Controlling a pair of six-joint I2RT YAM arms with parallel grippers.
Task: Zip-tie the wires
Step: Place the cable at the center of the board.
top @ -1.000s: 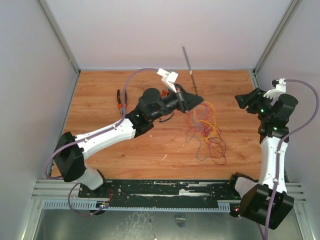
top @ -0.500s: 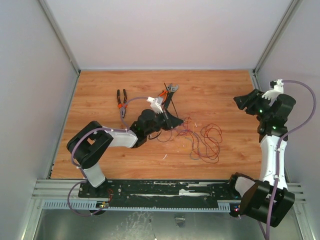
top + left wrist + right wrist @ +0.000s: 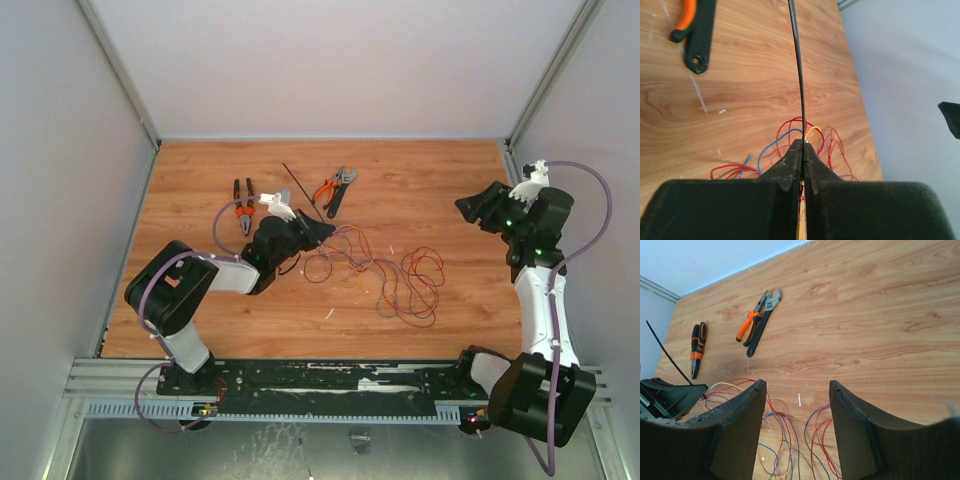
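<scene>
The wires (image 3: 395, 275), light, limp and snag-prone, sprawl across the counter (image 3: 440, 180) from centre toward four o'clock. They look best gathered where the strands bunch beside the left tool (image 3: 316, 231), clamped on the springy zip tie (image 3: 298, 187) pointing to eleven o'clock. The right tool (image 3: 472, 207) hangs parted, empty.

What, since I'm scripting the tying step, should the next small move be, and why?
Probably bring the right tool, open and off to the side, to the wires to gather them: they lie spread loose, while the left tool is shut on the zip tie.
</scene>
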